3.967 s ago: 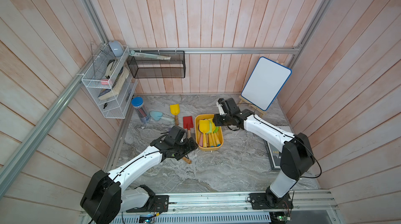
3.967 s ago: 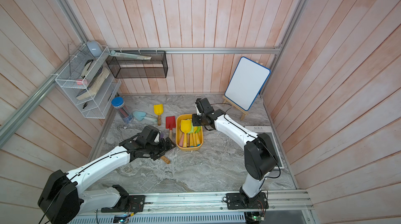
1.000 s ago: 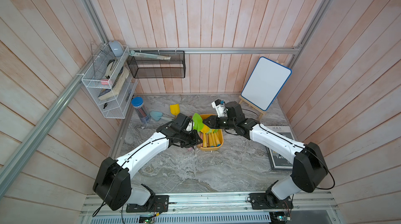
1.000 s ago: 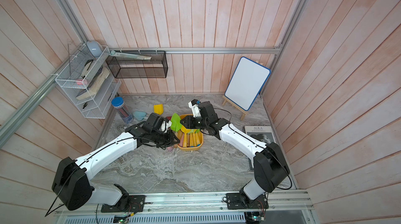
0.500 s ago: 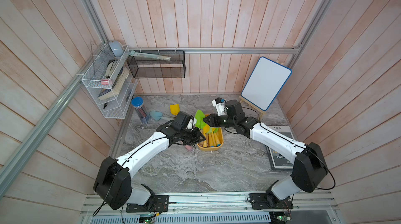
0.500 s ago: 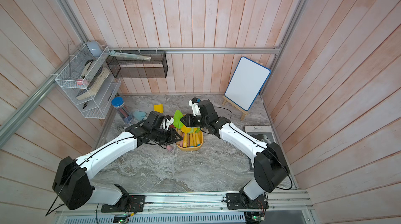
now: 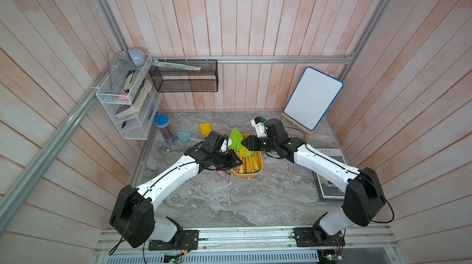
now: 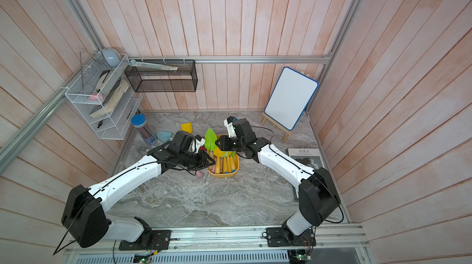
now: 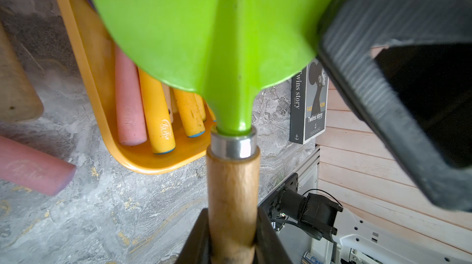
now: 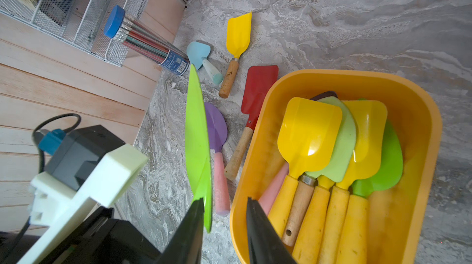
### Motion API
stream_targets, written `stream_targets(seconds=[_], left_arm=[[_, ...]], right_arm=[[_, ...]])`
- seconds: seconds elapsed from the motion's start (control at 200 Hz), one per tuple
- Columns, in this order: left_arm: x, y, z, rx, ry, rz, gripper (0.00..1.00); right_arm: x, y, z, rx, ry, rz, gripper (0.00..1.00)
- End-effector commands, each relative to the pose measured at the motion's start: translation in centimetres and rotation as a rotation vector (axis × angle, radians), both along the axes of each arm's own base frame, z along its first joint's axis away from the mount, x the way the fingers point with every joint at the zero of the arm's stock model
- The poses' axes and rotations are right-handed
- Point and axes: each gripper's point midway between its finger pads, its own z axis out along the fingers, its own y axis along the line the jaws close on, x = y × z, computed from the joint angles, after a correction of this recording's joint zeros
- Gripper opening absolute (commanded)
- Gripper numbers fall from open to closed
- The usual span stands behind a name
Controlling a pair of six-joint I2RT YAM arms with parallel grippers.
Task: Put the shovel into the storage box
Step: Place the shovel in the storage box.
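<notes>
The gray marble table [image 7: 229,198] carries the orange storage box [image 10: 357,73] near its middle, stacked with several shovels, blades far, handles near. I hold the green shovel [image 7: 235,139] in the air over the box's far left corner, not in it. My left gripper [image 9: 233,227] is clamped on its wooden handle. My right gripper [image 10: 225,200] hangs just right of the blade, jaws apart, the blade's edge beside one finger; whether they touch I cannot tell. Left of the box a red shovel [image 10: 260,89], a purple shovel [image 10: 217,127] and a yellow shovel [image 10: 238,32] lie on the table.
</notes>
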Motion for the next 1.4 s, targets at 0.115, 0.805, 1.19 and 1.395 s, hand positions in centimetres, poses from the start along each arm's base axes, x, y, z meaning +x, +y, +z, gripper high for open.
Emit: stream_targets(seconds=[0.115, 0.805, 1.19, 1.395], left_arm=[[0.1, -1.8, 2.2, -0.077, -0.056, -0.037, 0.12], [-0.2, -2.3, 2.3, -0.113, -0.081, -0.054, 0.70], [-1.1, -1.6, 2.5, -0.150, -0.126, -0.053, 0.73], [-1.0, -0.9, 2.9, -0.136, -0.152, -0.040, 0.73]], right_arm=[[0.6, 0.7, 0.4, 0.001, -0.016, 0.008, 0.28], [1.5, -0.8, 0.3, 0.010, -0.022, -0.014, 0.00], [2.7, -2.6, -1.9, 0.021, -0.019, 0.012, 0.00], [3.3, -1.8, -4.0, -0.020, -0.033, 0.078, 0.00]])
